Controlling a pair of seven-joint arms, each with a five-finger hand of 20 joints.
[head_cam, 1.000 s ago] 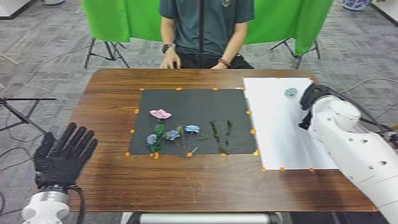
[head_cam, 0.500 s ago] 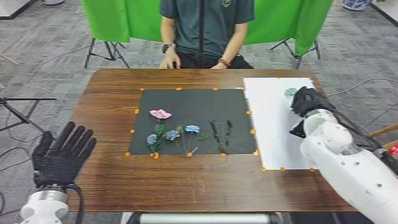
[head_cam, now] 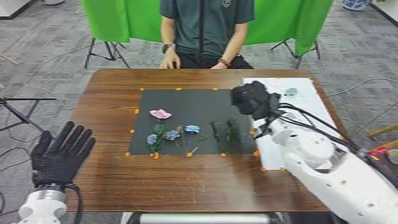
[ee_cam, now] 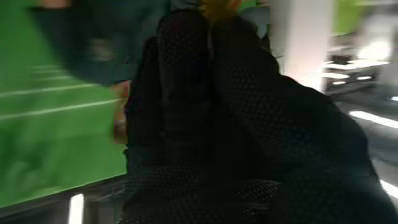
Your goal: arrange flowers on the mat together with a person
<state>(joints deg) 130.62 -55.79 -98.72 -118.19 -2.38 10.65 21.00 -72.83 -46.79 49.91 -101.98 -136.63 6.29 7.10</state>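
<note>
Above the border between the black mat (head_cam: 191, 102) and the white sheet (head_cam: 306, 107) is my right hand (head_cam: 255, 100). In the right wrist view, the fingers of my right hand (ee_cam: 191, 110) come together at a blurred yellow-orange flower (ee_cam: 218, 7), pinched at their tips; its stem is hidden. On the black mat lie a pink flower (head_cam: 160, 114), blue flowers (head_cam: 192, 129) at the lower left and green stems (head_cam: 216, 131) right of them. A pale teal flower (head_cam: 290, 92) lies on the white sheet. My left hand (head_cam: 59, 157) is open beside the table's left edge.
Orange tabs (head_cam: 189, 155) edge the mat and sheet. Brown wood of the table (head_cam: 178, 185) surrounds them. A person (head_cam: 204, 35) is at the far edge, hands resting there. My right forearm (head_cam: 324, 167) crosses the lower part of the white sheet.
My right hand has moved left from the white sheet's right side to the black mat's right border. My left hand and the flowers on the mats look unchanged.
</note>
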